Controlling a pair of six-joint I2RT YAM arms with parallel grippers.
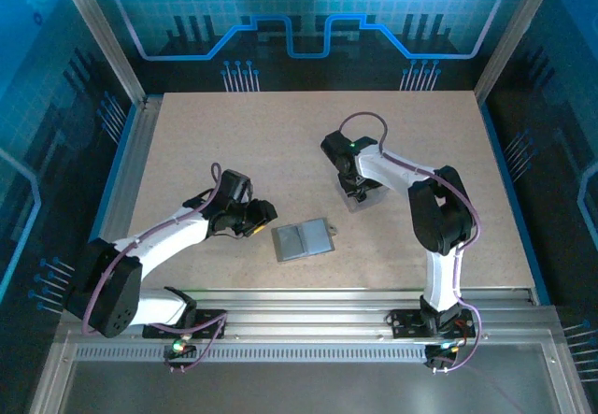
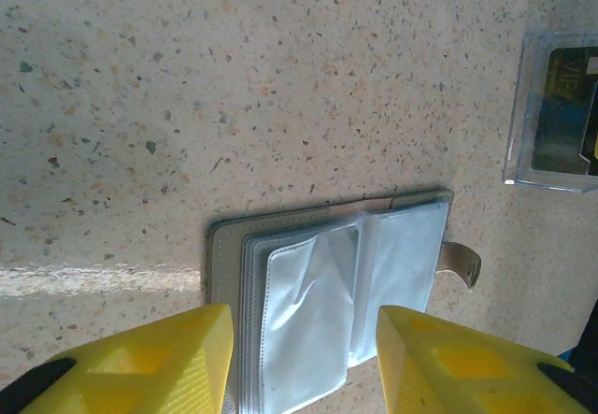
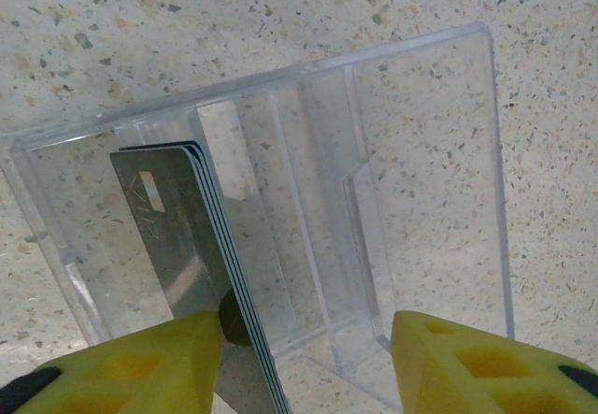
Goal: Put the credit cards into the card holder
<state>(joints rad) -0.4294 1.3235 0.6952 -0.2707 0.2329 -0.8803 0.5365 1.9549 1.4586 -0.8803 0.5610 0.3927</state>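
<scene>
The card holder (image 1: 303, 240) lies open on the table, grey with clear sleeves (image 2: 336, 292). My left gripper (image 1: 264, 216) hovers just left of it, open, its yellow fingers straddling the near end of the sleeves (image 2: 304, 339) with nothing held. The credit cards (image 3: 177, 218) stand on edge as a thin tilted stack inside a clear plastic box (image 3: 420, 171). My right gripper (image 1: 356, 192) is over that box, open (image 3: 308, 339). Its left finger (image 3: 140, 363) sits right beside the stack and its right finger (image 3: 467, 363) is outside a box partition. In the left wrist view a dark card (image 2: 570, 106) shows through the box.
The clear box (image 1: 360, 199) rests about a hand's width right of and beyond the card holder. A tan strap tab (image 2: 464, 263) sticks out from the holder's side. Aluminium rails frame the table, with bare speckled tabletop (image 1: 280, 134) behind both arms.
</scene>
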